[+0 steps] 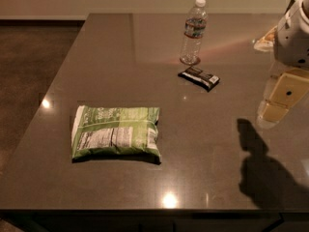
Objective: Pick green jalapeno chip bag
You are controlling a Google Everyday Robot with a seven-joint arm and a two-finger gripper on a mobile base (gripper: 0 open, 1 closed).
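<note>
The green jalapeno chip bag (116, 132) lies flat on the dark table (96, 57), left of centre near the front edge. It is puffy, and its white nutrition-label panel faces up. My arm comes in at the upper right edge of the view. My gripper (284, 96) hangs above the table's right side, far to the right of the bag and apart from it. It casts a shadow (263, 173) on the table's front right.
A clear water bottle (193, 32) stands upright at the back middle. A small dark wrapped bar (199, 77) lies just in front of it. The pale shape at the back right near the arm is a finger of my gripper. The floor lies beyond the table's left edge.
</note>
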